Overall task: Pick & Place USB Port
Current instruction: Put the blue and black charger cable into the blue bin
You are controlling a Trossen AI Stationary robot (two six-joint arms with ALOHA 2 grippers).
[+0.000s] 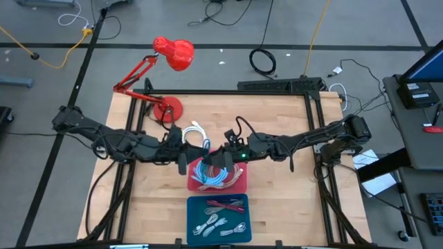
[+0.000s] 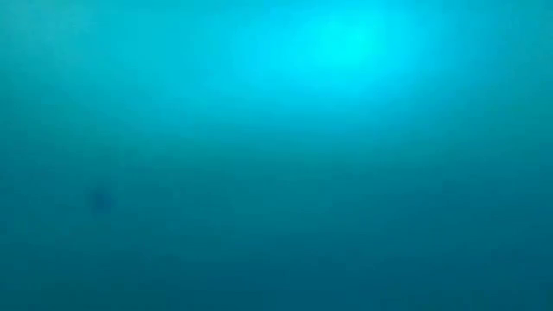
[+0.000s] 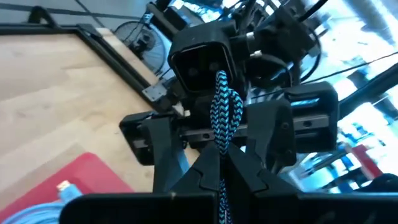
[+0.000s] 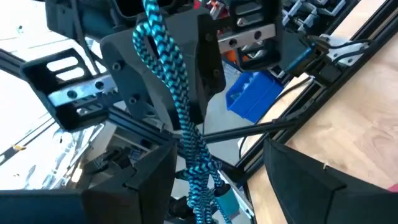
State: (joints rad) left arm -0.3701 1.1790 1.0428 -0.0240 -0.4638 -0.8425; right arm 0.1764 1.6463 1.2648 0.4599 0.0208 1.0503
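Note:
A blue-and-black braided cable (image 3: 222, 109) is held over the red tray (image 1: 239, 181), which holds several light cables. My left gripper (image 3: 222, 163) is shut on the braided cable, and a loop of it stands beyond the fingertips. My right gripper (image 4: 217, 180) faces the left one and is open. The cable (image 4: 186, 137) runs down between its fingers, close to one finger (image 4: 140, 180). In the high view both grippers meet above the tray's far edge (image 1: 206, 160). The low view shows only a blank teal field. My left gripper pinches the braided cable between its two fingertips (image 3: 221, 155), just below the loop. The fingers come level from the table's left side. The loop stands free beyond the fingertips, clear of the tray. Whether my right gripper touches the cable, I cannot tell.
A blue tray (image 1: 242, 223) with several sorted cables lies near the table's front edge. A white cable (image 1: 196, 133) lies on the table beyond the red tray. A red desk lamp (image 1: 169, 55) stands at the far left corner. Black frame rails edge the table.

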